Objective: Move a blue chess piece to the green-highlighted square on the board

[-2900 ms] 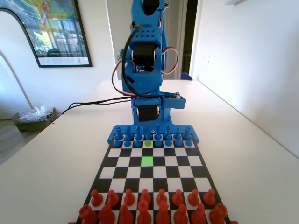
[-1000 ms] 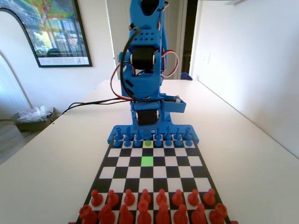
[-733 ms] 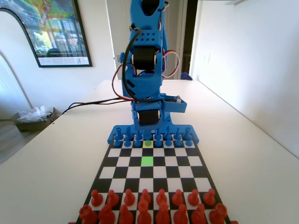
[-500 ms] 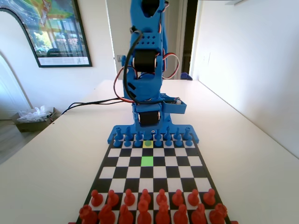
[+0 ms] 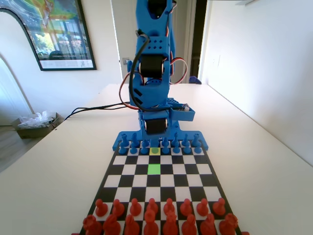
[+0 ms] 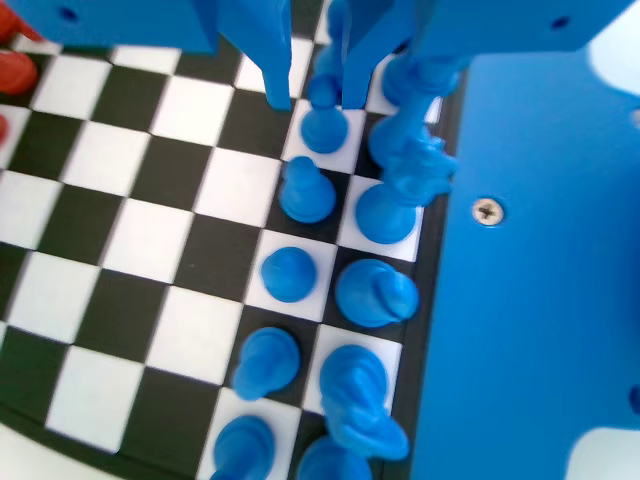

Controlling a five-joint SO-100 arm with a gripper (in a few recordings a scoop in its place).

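Straddling the blue chess piece (image 6: 323, 128), gripper (image 6: 312, 100) jaws apart, neighbouring pawns (image 6: 305, 193) close, taller back-row pieces (image 6: 405, 150) beside.

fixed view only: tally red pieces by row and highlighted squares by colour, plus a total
red pawns, front row: 8
red back-row pieces: 8
green-highlighted square: 1
yellow-highlighted square: 1
Total: 18
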